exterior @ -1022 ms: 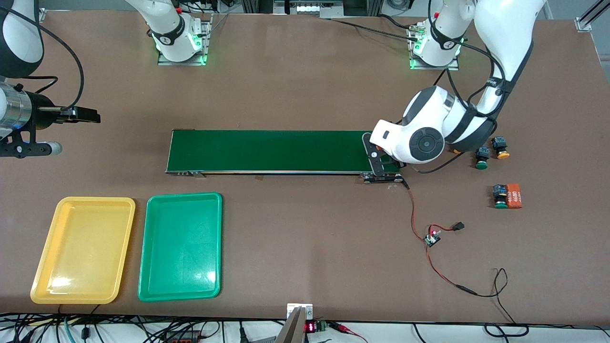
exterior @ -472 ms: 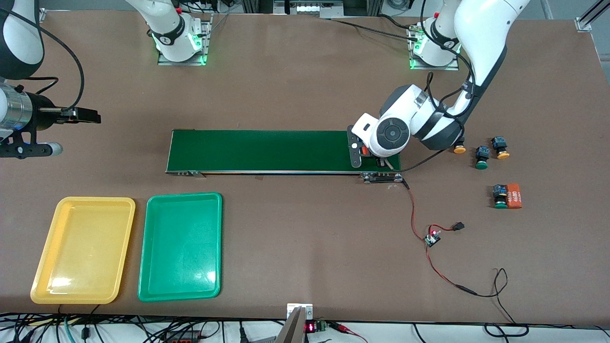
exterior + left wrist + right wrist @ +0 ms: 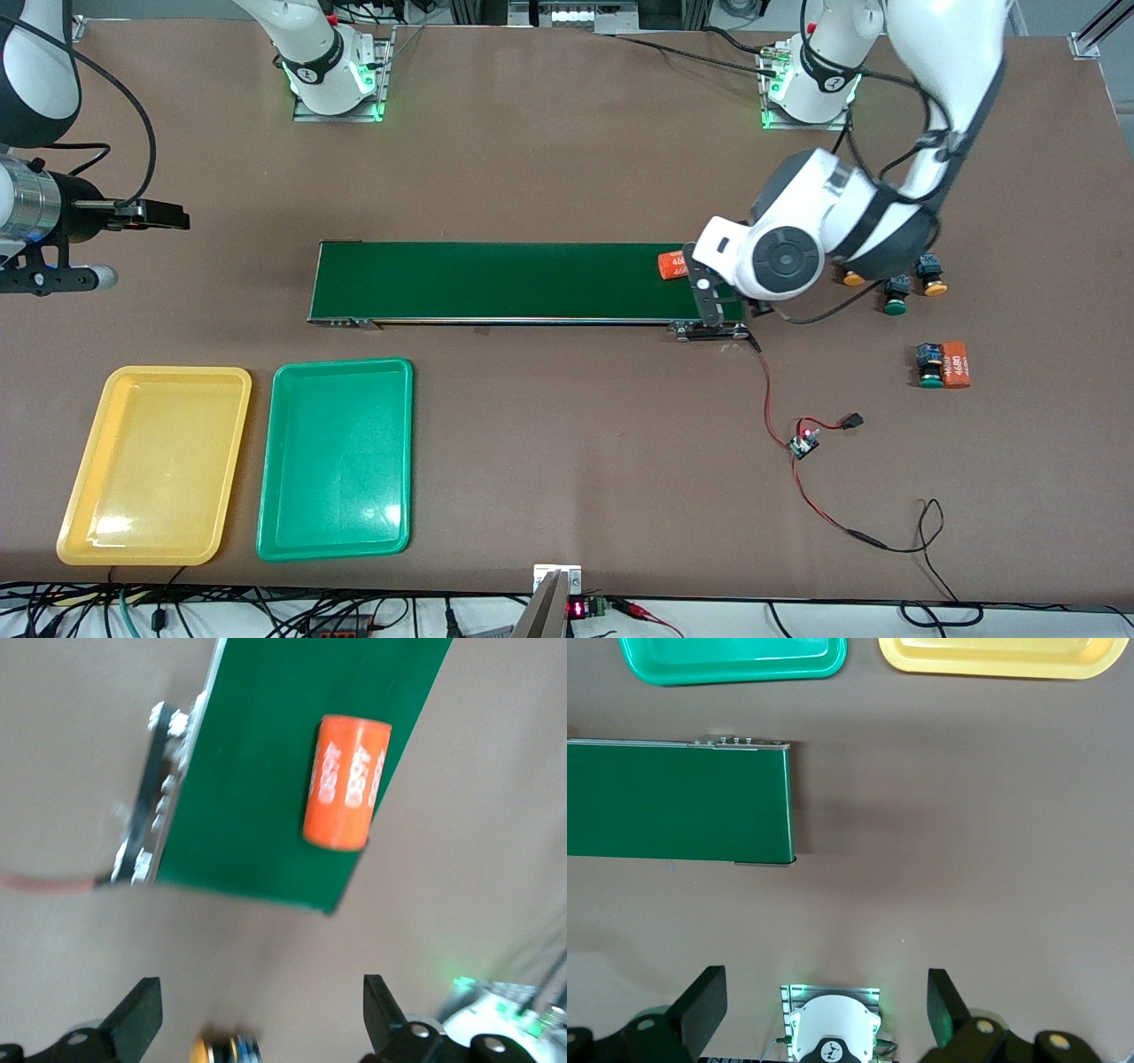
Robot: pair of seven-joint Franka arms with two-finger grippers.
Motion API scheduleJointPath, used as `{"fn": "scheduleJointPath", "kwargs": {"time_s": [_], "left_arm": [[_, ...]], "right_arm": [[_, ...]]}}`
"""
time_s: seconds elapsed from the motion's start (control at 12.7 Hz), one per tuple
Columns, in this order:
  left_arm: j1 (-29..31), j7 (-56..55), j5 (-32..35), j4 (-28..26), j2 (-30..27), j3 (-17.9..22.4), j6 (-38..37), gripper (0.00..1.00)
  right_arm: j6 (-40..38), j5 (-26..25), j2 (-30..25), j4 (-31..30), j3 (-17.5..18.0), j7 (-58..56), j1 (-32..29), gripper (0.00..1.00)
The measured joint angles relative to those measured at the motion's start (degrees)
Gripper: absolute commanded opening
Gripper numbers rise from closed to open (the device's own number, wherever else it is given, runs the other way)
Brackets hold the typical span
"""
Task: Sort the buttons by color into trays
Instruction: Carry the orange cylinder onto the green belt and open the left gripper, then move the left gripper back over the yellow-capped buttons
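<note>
Four buttons lie on the table off the belt's end toward the left arm's end. One orange-yellow button is half hidden by the left arm. Beside it are a green button and another orange-yellow one. Another green button lies nearer the camera. My left gripper hangs open and empty over that end of the belt. In the left wrist view its fingers frame bare table and an orange-yellow button. The yellow tray and green tray are empty. My right gripper waits open, up at the right arm's end.
A dark-green conveyor belt crosses the middle, with an orange 4680 cylinder lying on it near the left gripper. A second orange cylinder touches the nearer green button. A small circuit board with red and black wires lies nearer the camera.
The left gripper opened and left the orange cylinder on the belt, then drew back toward the left arm's end. The right arm has not moved.
</note>
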Motion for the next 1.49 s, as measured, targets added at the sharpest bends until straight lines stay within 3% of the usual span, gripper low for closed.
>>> {"fn": "scheduleJointPath", "kwargs": {"time_s": [0.24,0.47,0.71,0.86,1.02,1.18,1.34,1.49], "left_arm": [[3.5,-10.1,0.0,6.9,-1.1,0.7,-6.4,1.0],[9.3,-18.1,0.3,10.4,-1.1,1.2,-10.0,1.0],[9.9,-21.5,3.7,11.9,-1.2,2.2,-10.5,1.0],[7.7,-24.5,3.3,11.3,-2.1,7.5,-9.6,1.0],[6.2,-29.8,1.0,5.5,-5.2,13.6,-2.8,1.0],[5.1,-32.1,-0.3,-7.1,-11.4,18.7,9.2,1.0],[4.8,-32.9,-0.9,-20.3,-17.7,20.2,17.0,1.0],[4.2,-33.6,-2.7,-29.5,-21.6,20.9,20.6,1.0]], "right_arm": [[6.5,0.1,-3.1,-6.4,0.0,0.0,0.0,1.0],[11.9,1.3,-8.2,-14.1,0.0,0.0,0.1,1.0],[18.0,1.6,-13.7,-23.3,0.1,0.0,0.2,1.0],[22.1,1.6,-17.3,-29.6,0.4,0.0,0.3,1.0],[24.2,1.7,-19.9,-33.7,0.8,0.2,0.4,1.0],[24.7,1.8,-21.0,-34.9,0.9,1.0,1.1,1.0],[24.7,1.9,-21.3,-35.0,1.0,4.8,3.0,1.0],[24.8,1.9,-21.3,-35.0,1.1,9.4,6.2,1.0]]}}
